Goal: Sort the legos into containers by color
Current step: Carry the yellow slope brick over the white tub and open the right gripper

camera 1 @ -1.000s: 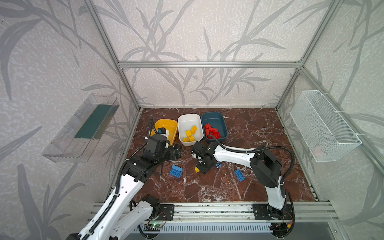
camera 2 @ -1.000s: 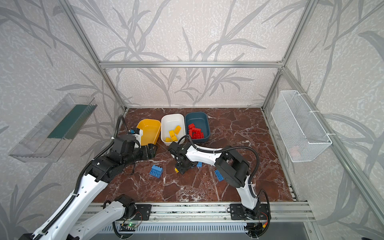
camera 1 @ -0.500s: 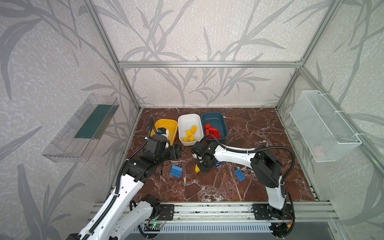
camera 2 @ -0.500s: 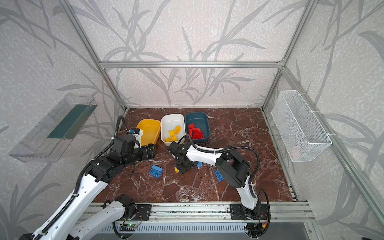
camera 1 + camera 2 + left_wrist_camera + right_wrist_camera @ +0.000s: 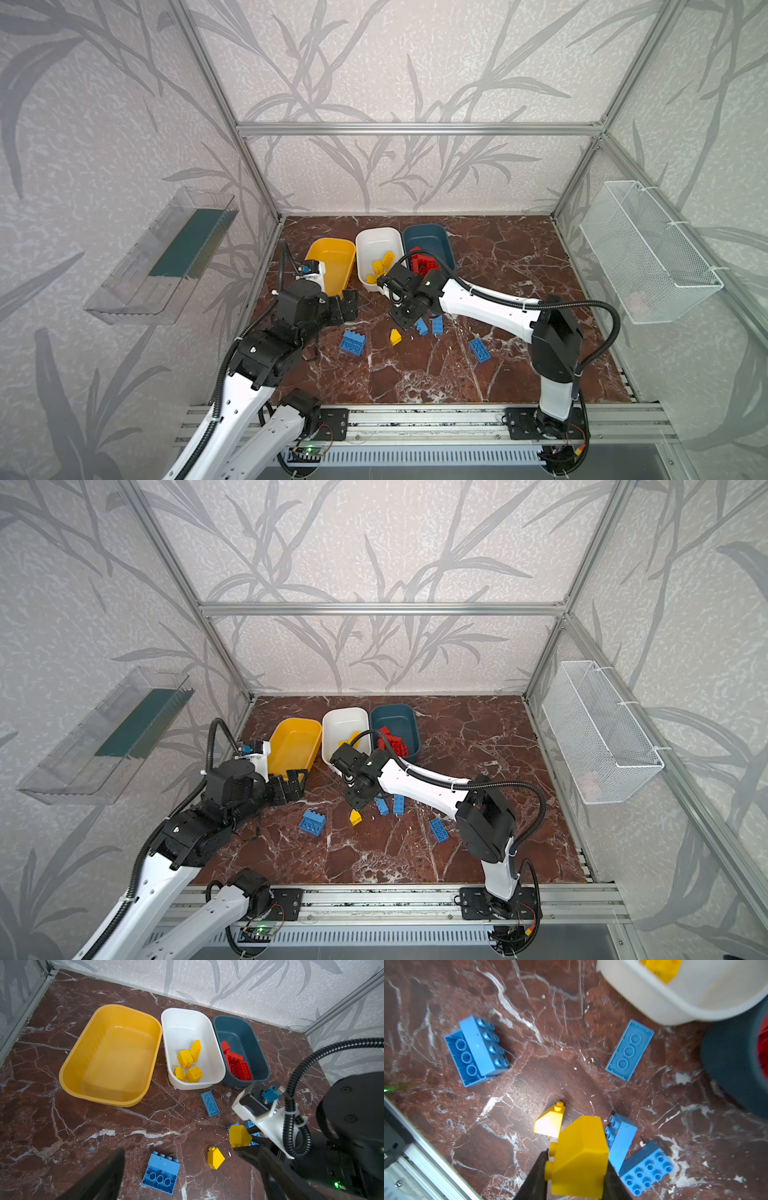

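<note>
The right pincer (image 5: 576, 1167) pinches a yellow wedge (image 5: 579, 1147) clear of the floor (image 5: 529, 1022), likely bound for the white tub (image 5: 193, 1084) just ahead, where yellows (image 5: 188, 1061) gather. The left pincer (image 5: 348, 305) hangs spread, a blue brick (image 5: 352, 343) lying near.

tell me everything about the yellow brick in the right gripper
The yellow wedge brick is glossy plastic, sloped face toward the wrist camera, studs pointing sideways. The right gripper is shut on it, one finger on each side. It seems lifted off the marble floor, beside a loose yellow wedge and blue bricks.
</note>
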Controlling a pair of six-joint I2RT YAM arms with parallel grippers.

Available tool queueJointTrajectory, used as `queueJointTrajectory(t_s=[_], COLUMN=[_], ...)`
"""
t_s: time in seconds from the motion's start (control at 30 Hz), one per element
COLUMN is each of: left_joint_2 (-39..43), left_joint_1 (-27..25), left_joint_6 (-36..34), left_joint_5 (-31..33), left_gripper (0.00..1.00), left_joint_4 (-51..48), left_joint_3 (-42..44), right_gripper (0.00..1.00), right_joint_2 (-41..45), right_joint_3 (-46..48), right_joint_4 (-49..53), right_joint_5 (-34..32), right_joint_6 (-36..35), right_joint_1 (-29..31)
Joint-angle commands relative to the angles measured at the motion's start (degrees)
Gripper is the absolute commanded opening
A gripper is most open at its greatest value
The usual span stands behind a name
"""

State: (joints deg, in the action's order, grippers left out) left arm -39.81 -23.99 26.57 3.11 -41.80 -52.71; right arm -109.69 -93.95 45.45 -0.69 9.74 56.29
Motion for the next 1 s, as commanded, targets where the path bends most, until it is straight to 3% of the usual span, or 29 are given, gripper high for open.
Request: queueJointTrajectory(t_s=[0.0,0.33,0.6,0.8,0.97], left_joint_2=[1.2,5.1,5.7,5.7,5.4], left_joint_1=[0.2,0.1,0.1,0.1,-0.1], left_joint_6=[0.2,-2.2,-2.6,-2.8,-3.1], left_joint_5=[0.8,-0.1,-0.7,-0.6,-0.7], left_gripper=[0.99,0.99,0.99,0.99,0.99], left_joint_4=[-1.1,-0.6,-1.3,-1.6,-2.1], left_joint_3=[-0.3,4.4,4.9,4.8,4.6], right_gripper=[0.27,0.27,0.32,0.49,0.62], right_joint_2=[-2.3,-13.2,-23.0,-28.2,-28.3], right_joint_3=[-5.7,-20.3,-34.5,-43.6,-45.1], right_joint_4=[1.8,-4.7,-1.8,3.0,4.2], right_joint_5=[-2.8,0.1,1.5,1.6,1.1], right_joint_6=[-1.9,-0.4,1.8,2.1,2.6], right_joint_1=[-0.9,-7.1,-10.4,-10.7,-10.7])
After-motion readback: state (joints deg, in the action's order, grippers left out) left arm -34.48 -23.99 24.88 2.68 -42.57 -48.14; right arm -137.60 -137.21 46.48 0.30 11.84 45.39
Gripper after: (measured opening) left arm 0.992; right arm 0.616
